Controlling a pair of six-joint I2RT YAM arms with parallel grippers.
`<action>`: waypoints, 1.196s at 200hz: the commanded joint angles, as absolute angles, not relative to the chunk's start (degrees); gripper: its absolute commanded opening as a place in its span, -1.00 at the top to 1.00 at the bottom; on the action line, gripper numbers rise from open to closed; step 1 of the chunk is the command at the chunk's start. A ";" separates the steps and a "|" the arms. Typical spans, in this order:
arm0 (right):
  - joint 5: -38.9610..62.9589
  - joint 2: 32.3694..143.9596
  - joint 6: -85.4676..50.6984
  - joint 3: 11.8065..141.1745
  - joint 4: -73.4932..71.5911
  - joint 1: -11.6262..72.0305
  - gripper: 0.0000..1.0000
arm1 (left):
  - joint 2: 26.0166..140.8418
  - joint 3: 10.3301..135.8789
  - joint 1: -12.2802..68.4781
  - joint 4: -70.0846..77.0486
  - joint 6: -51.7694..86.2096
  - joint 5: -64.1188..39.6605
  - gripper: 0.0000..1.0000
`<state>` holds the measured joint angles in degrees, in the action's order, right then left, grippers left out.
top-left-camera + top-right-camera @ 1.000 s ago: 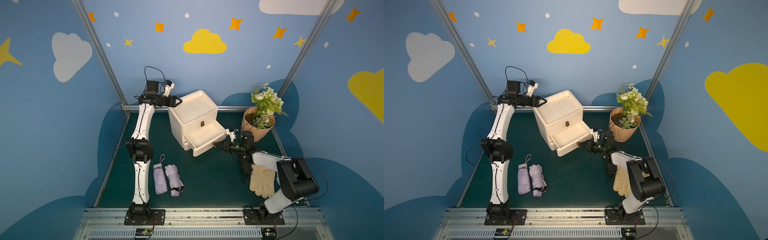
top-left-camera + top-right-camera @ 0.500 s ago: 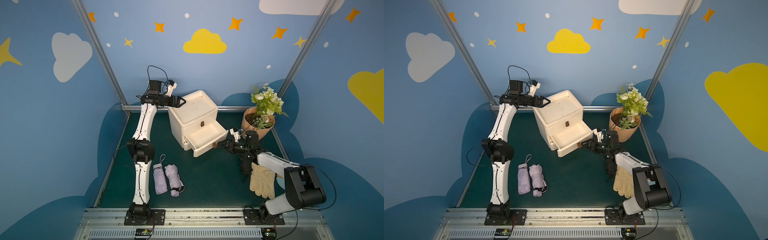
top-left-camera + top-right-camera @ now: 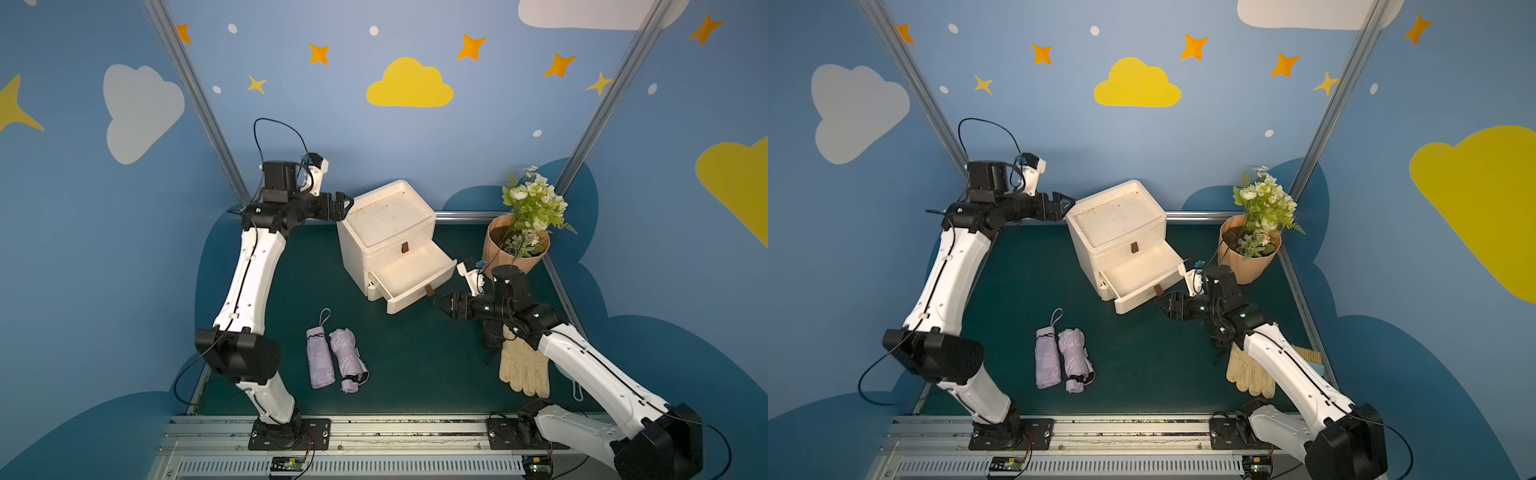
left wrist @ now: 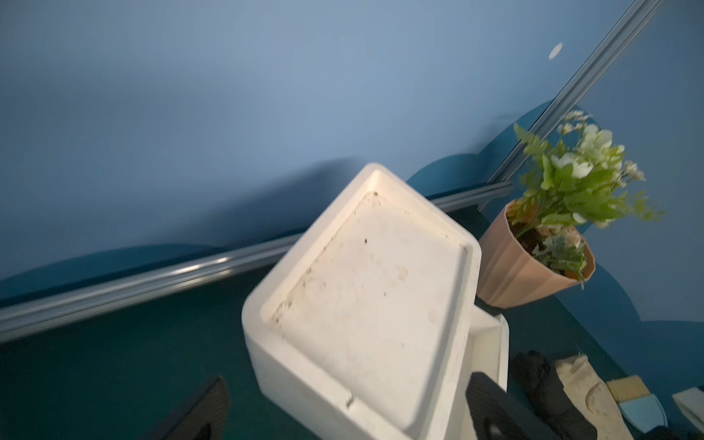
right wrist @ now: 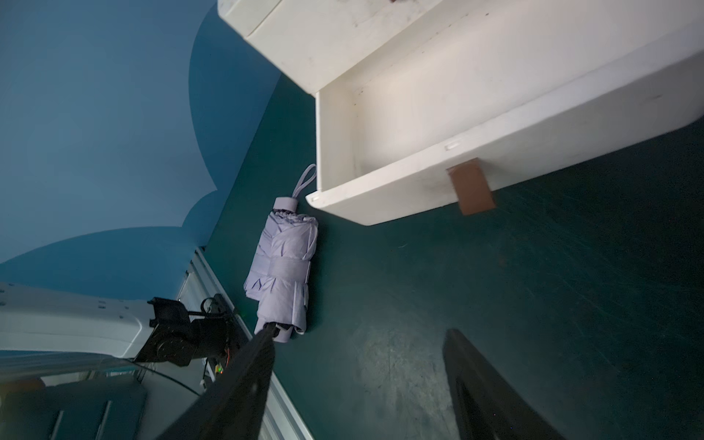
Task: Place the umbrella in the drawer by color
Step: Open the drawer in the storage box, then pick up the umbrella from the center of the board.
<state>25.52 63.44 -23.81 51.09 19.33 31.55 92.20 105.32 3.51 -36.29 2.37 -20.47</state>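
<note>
Gaping left gripper [image 3: 348, 205] by cabinet [image 3: 388, 216], right gripper [image 3: 441, 303] parted near drawer [image 3: 409, 300], glove [image 3: 524, 370], flowerpot [image 3: 496, 249] beside

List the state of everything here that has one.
Lower drawer: open, empty.
Upper drawer: shut.
Umbrellas: folded, lying side by side.
Left tool: open.
Right tool: open, empty.
Plant: upright.
Glove: lying flat.
</note>
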 commanded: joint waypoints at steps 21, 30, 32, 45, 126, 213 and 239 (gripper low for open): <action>17.32 68.89 -20.28 57.21 26.35 43.98 -0.63 | 69.65 75.41 3.18 -21.24 11.23 -13.79 -1.00; 16.22 71.43 -19.42 59.15 26.84 47.22 -0.68 | 65.04 69.94 3.17 -20.94 12.96 -11.75 -1.00; 15.83 72.06 -19.25 59.70 27.06 47.75 -0.69 | 64.09 68.90 3.21 -20.99 13.30 -11.42 -1.00; 13.61 76.72 -17.35 63.32 28.70 52.03 -0.75 | 58.09 62.78 3.22 -21.94 15.74 -7.95 -1.00; 8.28 107.25 -6.32 88.21 40.70 66.27 -0.91 | 27.35 38.86 2.38 -30.30 21.98 18.66 -1.00; 11.43 127.94 -2.76 112.73 56.98 68.00 -0.96 | 20.36 37.95 2.11 -34.89 22.50 21.08 -1.00; 11.95 131.66 -2.90 118.05 59.98 68.12 -0.96 | 21.07 37.94 2.11 -34.46 22.74 21.05 -1.00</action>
<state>10.66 129.08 -3.57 113.69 53.63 67.70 20.60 37.60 2.35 -34.17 22.35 20.23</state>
